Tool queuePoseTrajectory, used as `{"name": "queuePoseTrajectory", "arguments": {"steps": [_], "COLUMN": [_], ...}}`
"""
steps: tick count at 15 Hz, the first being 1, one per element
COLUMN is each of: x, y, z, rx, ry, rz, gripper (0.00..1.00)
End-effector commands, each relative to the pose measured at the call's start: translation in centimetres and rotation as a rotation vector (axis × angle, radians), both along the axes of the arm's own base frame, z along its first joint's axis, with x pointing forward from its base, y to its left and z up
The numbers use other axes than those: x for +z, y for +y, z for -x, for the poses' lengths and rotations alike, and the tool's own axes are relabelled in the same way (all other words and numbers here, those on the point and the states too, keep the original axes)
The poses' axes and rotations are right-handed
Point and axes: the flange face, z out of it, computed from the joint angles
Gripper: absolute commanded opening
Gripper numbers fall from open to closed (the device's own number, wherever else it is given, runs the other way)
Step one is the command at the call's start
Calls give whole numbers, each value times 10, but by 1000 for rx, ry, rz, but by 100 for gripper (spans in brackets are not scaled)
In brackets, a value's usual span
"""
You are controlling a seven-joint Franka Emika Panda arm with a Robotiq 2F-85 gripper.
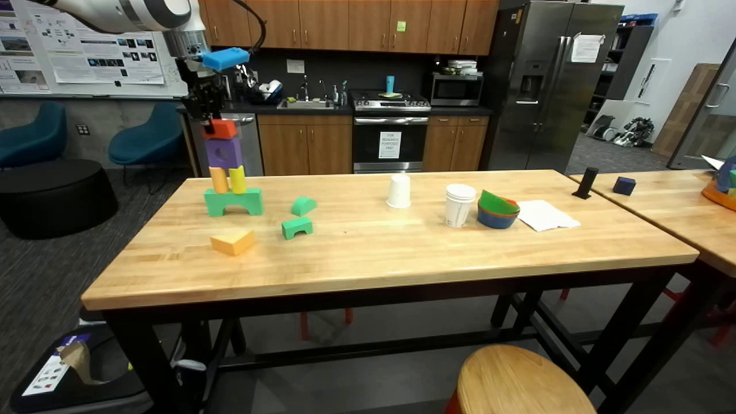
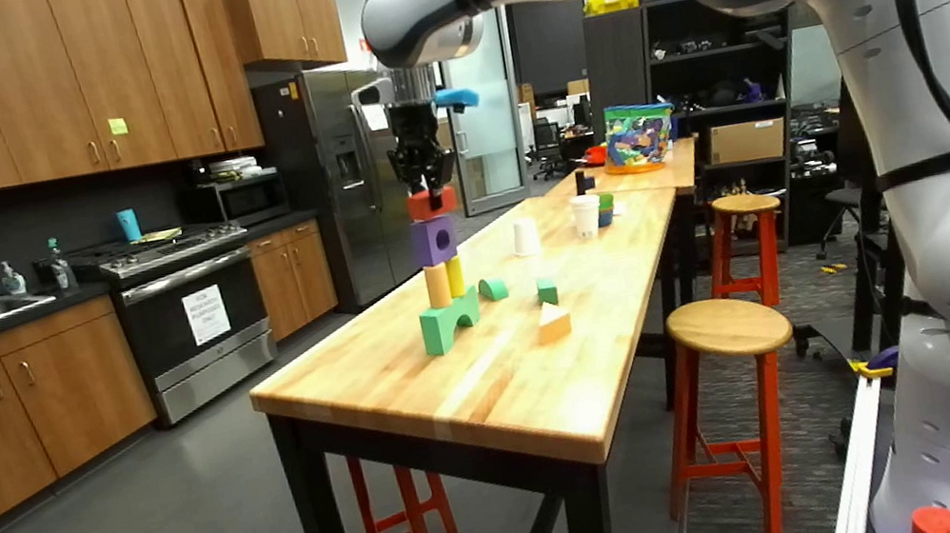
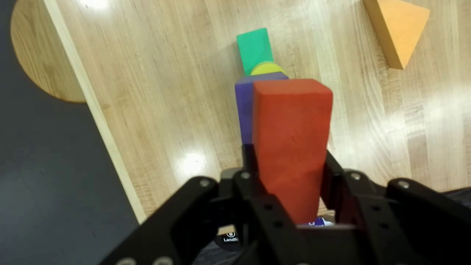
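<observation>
My gripper (image 3: 289,151) points down with its fingers on both sides of a red block (image 3: 292,129), apparently closed on it. In both exterior views the red block (image 1: 221,129) is at the top of a block tower, on or just over a purple block (image 1: 224,153) with a round hole. In the wrist view the red block sits offset from the purple block (image 3: 243,114) and hides most of it. Below stand an orange cylinder (image 1: 218,180) and a yellow cylinder (image 1: 237,180), upright on a green arch (image 1: 234,198). The tower stands near a table end.
On the wooden table (image 1: 368,253) lie an orange wedge (image 1: 233,242), a green half-round (image 1: 303,206) and a small green arch (image 1: 297,227). Farther along are white cups (image 1: 399,191), stacked bowls (image 1: 498,218) and a white paper (image 1: 546,214). A stool (image 2: 728,327) stands beside the table.
</observation>
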Motion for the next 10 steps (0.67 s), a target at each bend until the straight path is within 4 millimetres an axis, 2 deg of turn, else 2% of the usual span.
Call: {"name": "queuePoseTrajectory", "arguments": {"steps": [1, 10], "x": [4, 3], "y": [2, 1], "z": [2, 0], "rx": [15, 12], "ry": [-9, -8], "rz": [15, 10], "gripper": [16, 16]}}
